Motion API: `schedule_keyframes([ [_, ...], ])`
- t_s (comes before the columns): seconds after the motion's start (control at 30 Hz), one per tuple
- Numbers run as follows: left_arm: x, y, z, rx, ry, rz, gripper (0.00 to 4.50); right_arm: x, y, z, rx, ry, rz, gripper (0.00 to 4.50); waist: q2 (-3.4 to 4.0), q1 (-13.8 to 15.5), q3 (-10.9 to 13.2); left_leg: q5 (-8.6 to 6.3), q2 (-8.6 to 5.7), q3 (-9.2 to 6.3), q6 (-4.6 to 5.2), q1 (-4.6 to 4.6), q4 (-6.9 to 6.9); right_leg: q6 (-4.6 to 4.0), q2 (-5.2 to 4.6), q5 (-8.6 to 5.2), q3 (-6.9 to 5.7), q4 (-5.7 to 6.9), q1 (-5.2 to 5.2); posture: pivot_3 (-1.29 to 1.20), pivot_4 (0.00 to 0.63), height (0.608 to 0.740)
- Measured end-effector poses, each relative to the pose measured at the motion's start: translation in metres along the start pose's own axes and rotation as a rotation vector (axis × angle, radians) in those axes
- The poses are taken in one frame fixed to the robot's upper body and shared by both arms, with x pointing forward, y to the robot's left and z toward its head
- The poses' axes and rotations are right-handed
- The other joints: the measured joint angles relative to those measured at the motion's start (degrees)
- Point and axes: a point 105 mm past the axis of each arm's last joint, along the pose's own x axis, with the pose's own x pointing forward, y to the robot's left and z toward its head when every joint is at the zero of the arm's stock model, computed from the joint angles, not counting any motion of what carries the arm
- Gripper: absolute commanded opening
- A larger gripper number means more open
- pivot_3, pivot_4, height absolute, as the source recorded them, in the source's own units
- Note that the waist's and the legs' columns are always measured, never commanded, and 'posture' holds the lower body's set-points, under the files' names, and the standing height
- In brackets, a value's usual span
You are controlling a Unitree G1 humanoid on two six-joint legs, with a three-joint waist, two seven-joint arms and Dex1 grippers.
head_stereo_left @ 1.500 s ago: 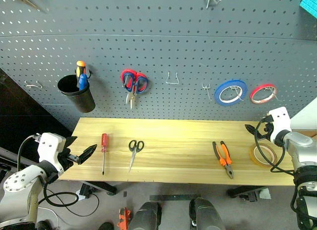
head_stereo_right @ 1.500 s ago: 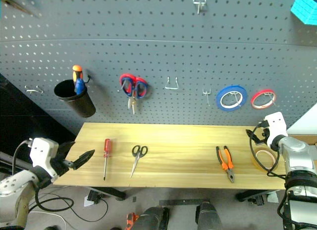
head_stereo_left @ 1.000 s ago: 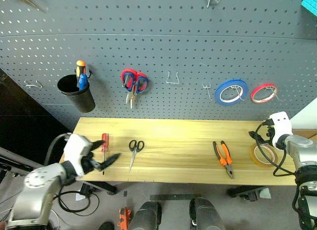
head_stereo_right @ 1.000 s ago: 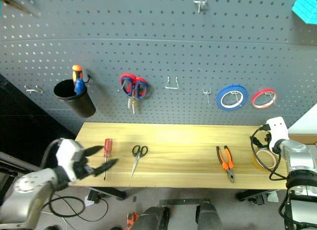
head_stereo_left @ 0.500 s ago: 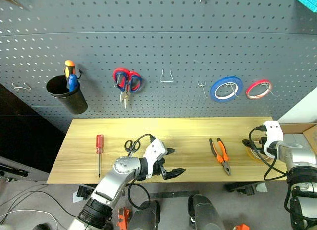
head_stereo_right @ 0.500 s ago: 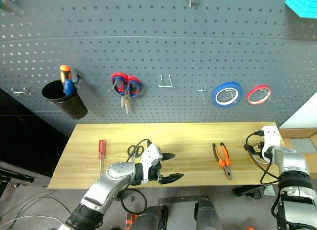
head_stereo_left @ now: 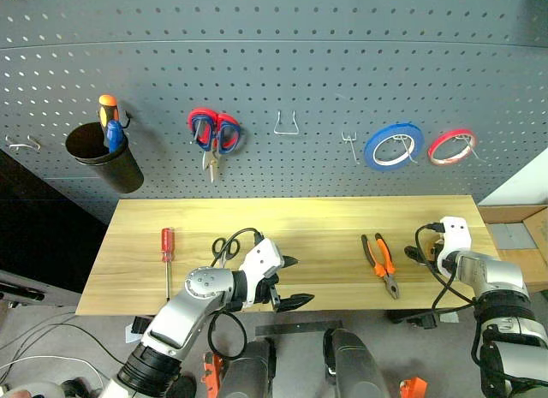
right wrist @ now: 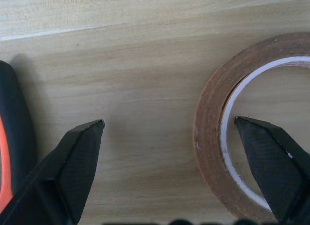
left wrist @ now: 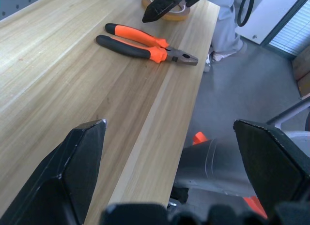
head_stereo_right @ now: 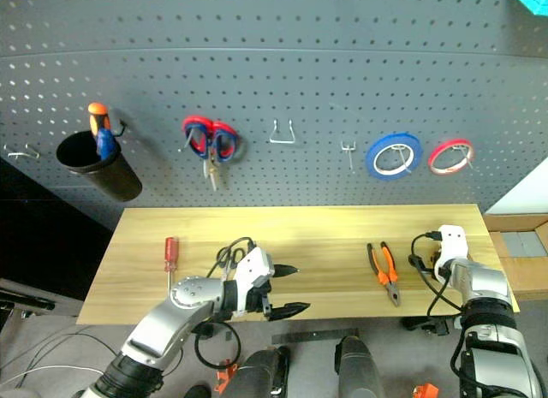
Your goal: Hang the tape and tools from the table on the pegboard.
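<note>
The table (head_stereo_left: 342, 211) of pale wood stands below the dark grey pegboard (head_stereo_left: 282, 64). On it, from the robot's left, lie the red-handled screwdriver (head_stereo_left: 167, 251), the black-handled scissors (head_stereo_left: 224, 244) partly behind the left arm, and the pliers (head_stereo_left: 382, 264) with orange-and-black handles, jaws toward the near edge. The tape (right wrist: 227, 138) lies flat near the table's right end, seen close in the right wrist view as a tan ring with a pale inner edge. The left gripper (head_stereo_left: 289, 282) hangs over the near edge of the table around its middle, pointing toward the pliers, its two black fingers spread wide and holding nothing. The right gripper (right wrist: 169, 162) is low over the tape, its fingers wide apart and empty: one fingertip is over the ring's hollow, the other over bare wood between the tape and a pliers handle (whether either tip touches the wood cannot be told). On the pegboard hang a black cup (head_stereo_left: 104, 157) with an orange-and-blue screwdriver (head_stereo_left: 110, 126), red-and-blue scissors (head_stereo_left: 213, 134), a blue ring (head_stereo_left: 393, 147) and a red ring (head_stereo_left: 452, 146); two bare metal hooks (head_stereo_left: 286, 124) sit between the scissors and the blue ring.
</note>
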Motion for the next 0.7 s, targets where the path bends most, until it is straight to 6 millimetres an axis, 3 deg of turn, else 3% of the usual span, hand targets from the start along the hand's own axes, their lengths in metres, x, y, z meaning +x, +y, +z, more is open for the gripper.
schedule_keyframes([
  [0.07, -0.001, 0.0, 0.001, 0.003, -0.001, -0.002, 4.48, 0.0, 0.002, 0.0, 0.007, 0.008, -0.011, 4.5, 0.0, 0.0, 0.0, 0.0, -0.01, 0.0, 0.0, -0.01, 0.01, 0.01, 0.0, 0.0, 0.0, -0.01, 0.0, -0.08, 0.307, 0.74],
  [0.17, -0.001, -0.001, 0.002, 0.005, -0.004, -0.003, 4.5, 0.0, 0.001, -0.001, 0.025, 0.018, -0.045, 3.86, -0.01, 0.1, 0.0, 0.0, -0.02, 0.0, 0.0, -0.02, 0.01, 0.09, 0.0, -0.04, 0.01, -0.03, 0.01, -0.08, 0.302, 0.74],
  [0.53, 0.001, 0.006, 0.016, 0.045, -0.026, 0.0, 4.5, -0.001, -0.011, -0.001, 0.064, 0.015, -0.121, 0.19, -0.01, 0.3, 0.0, 0.0, -0.03, 0.01, -0.01, -0.01, 0.01, 0.28, 0.0, -0.15, 0.0, -0.03, 0.0, -0.12, 0.277, 0.74],
  [0.7, 0.002, 0.02, 0.024, 0.051, -0.069, 0.036, 4.5, -0.023, -0.002, -0.005, -0.042, -0.045, -0.082, 0.09, 0.21, 0.5, 0.0, 0.0, -0.08, -0.01, -0.02, -0.43, 0.02, 0.13, -0.01, -0.03, 0.01, 0.02, -0.41, -0.2, 0.26, 0.74],
])
